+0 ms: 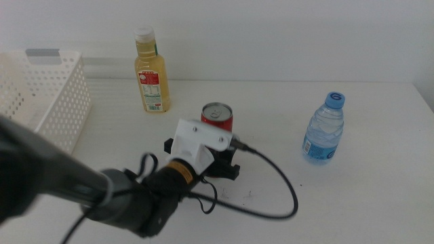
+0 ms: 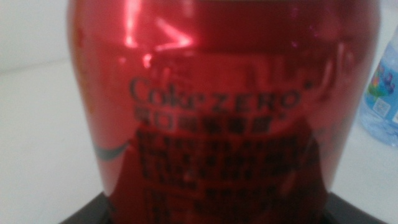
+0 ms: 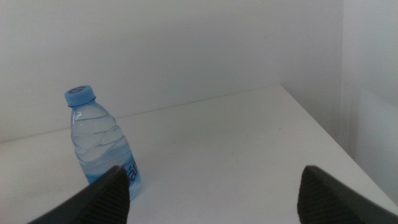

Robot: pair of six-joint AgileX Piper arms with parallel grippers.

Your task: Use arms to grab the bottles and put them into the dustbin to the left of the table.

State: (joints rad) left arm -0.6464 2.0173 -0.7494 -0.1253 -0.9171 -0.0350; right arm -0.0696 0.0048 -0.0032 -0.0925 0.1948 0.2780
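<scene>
White table [image 1: 366, 196]; shiny red can [image 1: 218, 116].

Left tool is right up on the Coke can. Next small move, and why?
Probably lift the Coke Zero can with the left tool. The can stands upright and fills the left wrist view, with the dark tips showing at either side of its base, so it looks gripped, though contact isn't visible. The basket waits left. The right tool waits, open, facing the water bottle.
</scene>
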